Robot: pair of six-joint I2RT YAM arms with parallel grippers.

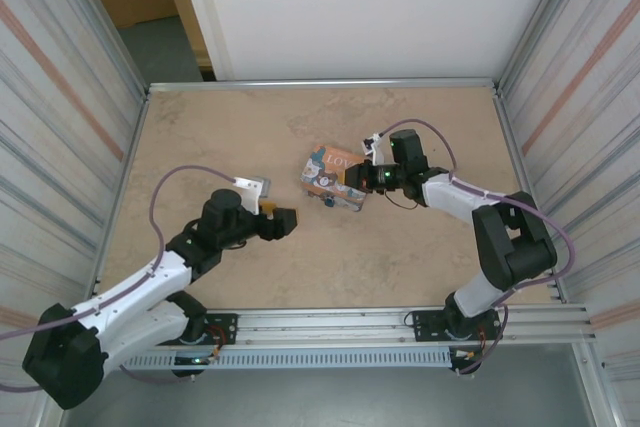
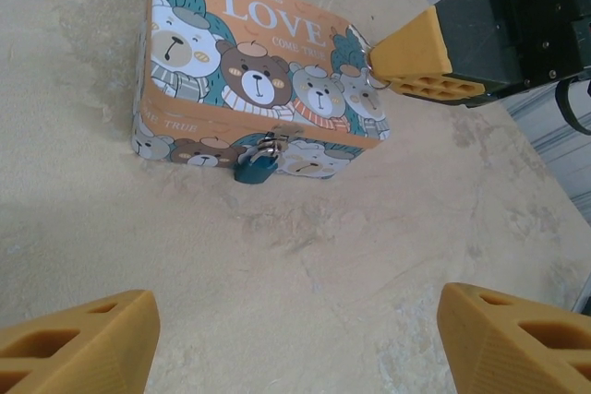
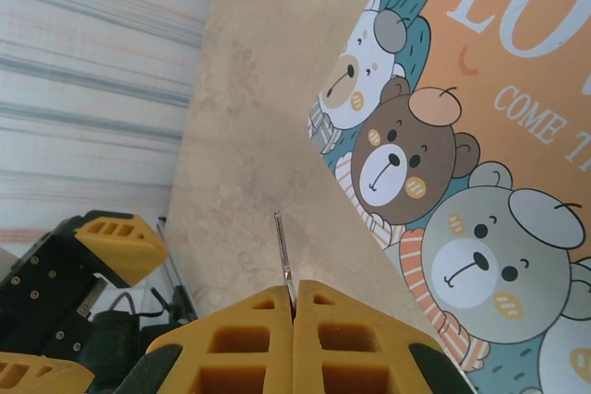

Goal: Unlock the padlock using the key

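Right wrist view hides most of the key (image 3: 282, 251), squeezed in the right gripper (image 3: 294, 297). Left gripper (image 2: 295, 316) sits low, fingers (image 2: 83, 343) apart, facing the padlock (image 2: 256, 169) on the tin (image 2: 259, 43), middle of the table (image 1: 230, 127).

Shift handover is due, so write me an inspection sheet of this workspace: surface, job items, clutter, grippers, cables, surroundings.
Surface: beige stone-patterned tabletop, flat, no spills seen.
Job's things: small blue padlock with silver shackle hangs on the front clasp of the orange-and-teal bear-print tin; thin silver key seen edge-on, pinched in the right gripper.
Clutter: nothing seen.
Grippers: left gripper open, facing the padlock, apart from the tin; right gripper shut, by a top corner of the tin.
Cables: purple cables loop along both arms.
Surroundings: striped side walls, white back panel.
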